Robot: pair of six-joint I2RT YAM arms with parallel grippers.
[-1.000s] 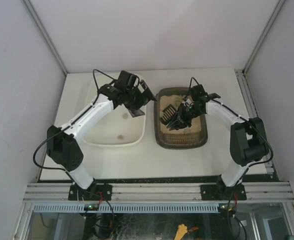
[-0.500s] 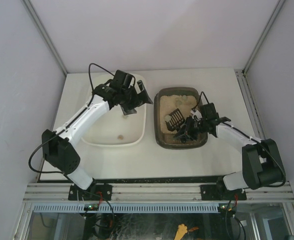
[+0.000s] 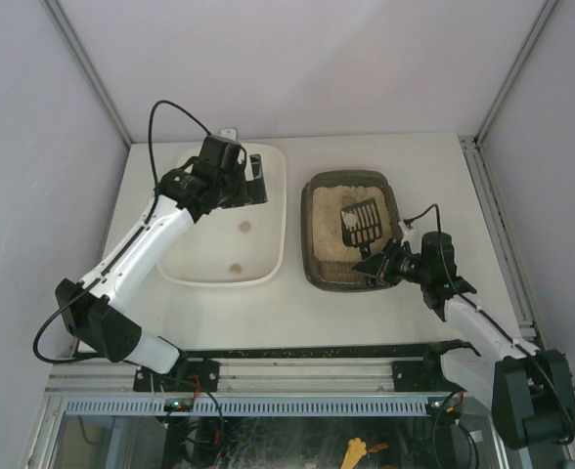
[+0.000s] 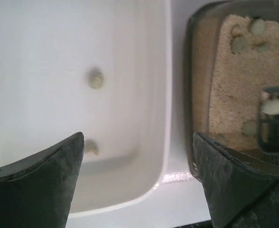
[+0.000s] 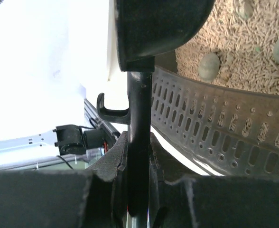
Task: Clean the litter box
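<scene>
The dark grey-brown translucent rectangular plastic litter box (image 3: pixel 310 256) sits on the white bench (image 3: pixel 297 318) right of centre. It is just beside a larger white rectangular plastic tub (image 3: pixel 268 269) on its left. Its long axis runs away from the arm bases.

The right claw (image 3: pixel 375 264) hangs over the tray's near right corner, clenched on the thin handle of a black slotted plastic scoop (image 3: pixel 363 220). From that claw the tray lies ahead and to the left. The scoop reaches diagonally from the corner to hang above the litter in the far half.

The right arm is plainly the nearer one. The left claw (image 3: pixel 255 186) is released, its jaws standing wide, and hovers over the far right part of the tub, short of the tray.

The tray holds beige sandy litter. Its near wall shows rows of small slots in the right wrist view. Several grey-green rounded clumps (image 4: pixel 239 43) lie at the far end, and one pale clump (image 4: pixel 274 106) seems to sit on the scoop. Two similar clumps (image 3: pixel 244 226) lie in the tub.

The coming move probably turns on carrying the scoop leftward across the tray's long left wall to the tub, keeping it level.
</scene>
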